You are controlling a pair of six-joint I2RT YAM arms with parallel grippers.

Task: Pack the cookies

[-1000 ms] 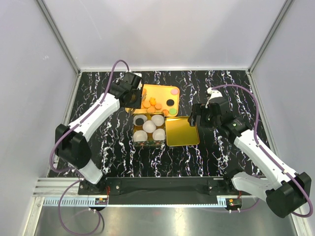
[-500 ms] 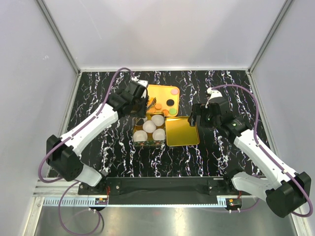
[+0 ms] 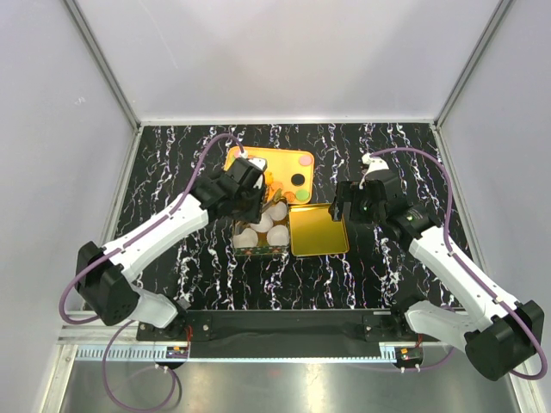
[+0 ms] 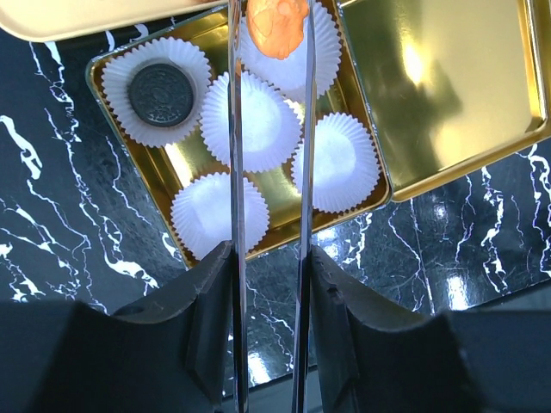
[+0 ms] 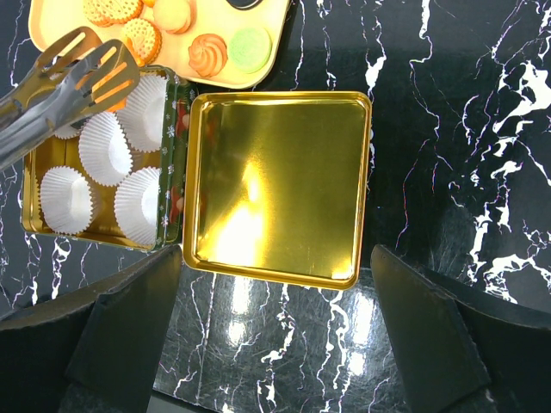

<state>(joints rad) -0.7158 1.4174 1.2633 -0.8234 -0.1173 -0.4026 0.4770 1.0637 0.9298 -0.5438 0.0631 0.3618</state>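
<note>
- Left wrist view: left fingers (image 4: 207, 318) narrowly parted, clamping tongs (image 4: 234, 172); orange cookie (image 4: 277, 26) pinched at 12 o'clock.
- This cookie has moved from tray (image 3: 275, 162) to above tin (image 4: 185, 163); drop likely next.
- Right fingers (image 5: 129, 344) wide apart, empty.

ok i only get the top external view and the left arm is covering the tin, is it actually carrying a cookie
Observer: Yes. The left wrist view shows the tongs pinching an orange cookie at their tips.
Operator: anything packed so far
Observer: One paper cup holds a black cookie. The three cups nearest that camera are empty.
Operator: and the other arm
Observer: In the right wrist view the right end effector is wide open and holds nothing. It hangs above the gold lid.
</note>
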